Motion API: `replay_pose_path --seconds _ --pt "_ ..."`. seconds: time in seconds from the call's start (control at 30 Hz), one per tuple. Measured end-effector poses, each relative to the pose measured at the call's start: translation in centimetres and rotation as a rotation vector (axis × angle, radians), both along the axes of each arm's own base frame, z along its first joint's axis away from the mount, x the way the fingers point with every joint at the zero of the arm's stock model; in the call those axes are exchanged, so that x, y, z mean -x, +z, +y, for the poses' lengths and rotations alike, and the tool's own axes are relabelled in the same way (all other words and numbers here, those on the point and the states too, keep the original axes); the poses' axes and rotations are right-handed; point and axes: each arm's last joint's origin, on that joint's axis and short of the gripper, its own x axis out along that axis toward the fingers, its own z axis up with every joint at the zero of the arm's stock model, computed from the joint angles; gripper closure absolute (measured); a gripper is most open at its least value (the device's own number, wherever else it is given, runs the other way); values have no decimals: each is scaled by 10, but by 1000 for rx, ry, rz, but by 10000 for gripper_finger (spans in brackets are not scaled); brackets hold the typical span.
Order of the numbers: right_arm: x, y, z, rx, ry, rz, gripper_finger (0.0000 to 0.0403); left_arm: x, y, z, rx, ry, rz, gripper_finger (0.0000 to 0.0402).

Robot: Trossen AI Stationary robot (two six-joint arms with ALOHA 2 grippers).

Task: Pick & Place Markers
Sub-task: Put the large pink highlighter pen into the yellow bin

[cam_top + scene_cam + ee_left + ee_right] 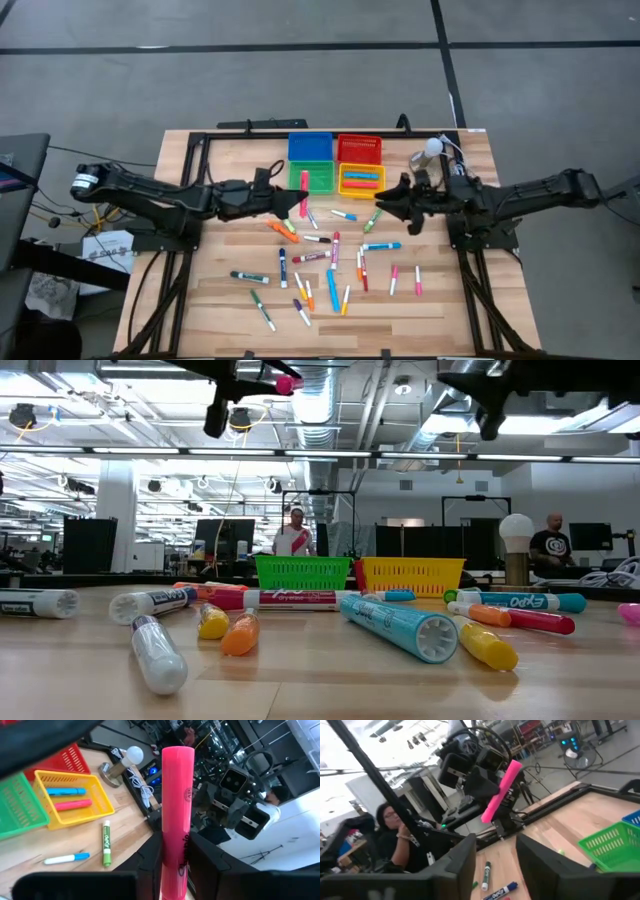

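Observation:
Several markers (320, 262) lie scattered flat on the wooden table, seen close up as markers (400, 625) in the low view. My left gripper (297, 203) hangs above the table just near of the green bin (315, 177) and is shut on a pink marker (304, 192). The right gripper (385, 207) hovers opposite it, near of the yellow bin (361, 180), open and empty (496, 865). A blue marker (65, 791) and a pink marker (72, 804) lie in the yellow bin. My left gripper pinches the pink marker between its two fingers (150, 865), near the middle of the barrel (175, 862). The fingers come roughly level from the table's left and lie across it. The marker is lifted clear of the table, and both its ends stick out beyond the fingers.
The blue bin (310, 147) and red bin (359, 149) stand behind the green and yellow ones at the far edge. A bulb on a stand (432, 148) with cables is at the far right corner. People (295, 532) are in the room beyond; one person (395, 825) sits behind the left arm.

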Motion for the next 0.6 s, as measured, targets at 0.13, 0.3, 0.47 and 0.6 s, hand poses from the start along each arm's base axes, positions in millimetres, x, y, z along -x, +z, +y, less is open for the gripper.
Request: replay_pose_path --seconds 0.13,0.3,0.47,0.6 --pt "-19 6 -4 2 -4 33 225 -3 0 4 -8 -12 -11 328" --pt "-43 13 -10 3 69 63 186 -4 5 4 -37 -19 -51 327" --pt "-70 23 -18 -6 87 59 162 -4 6 4 -40 -20 -60 329" --pt "-89 31 -29 -5 108 48 158 -4 6 3 -45 -32 -61 327"
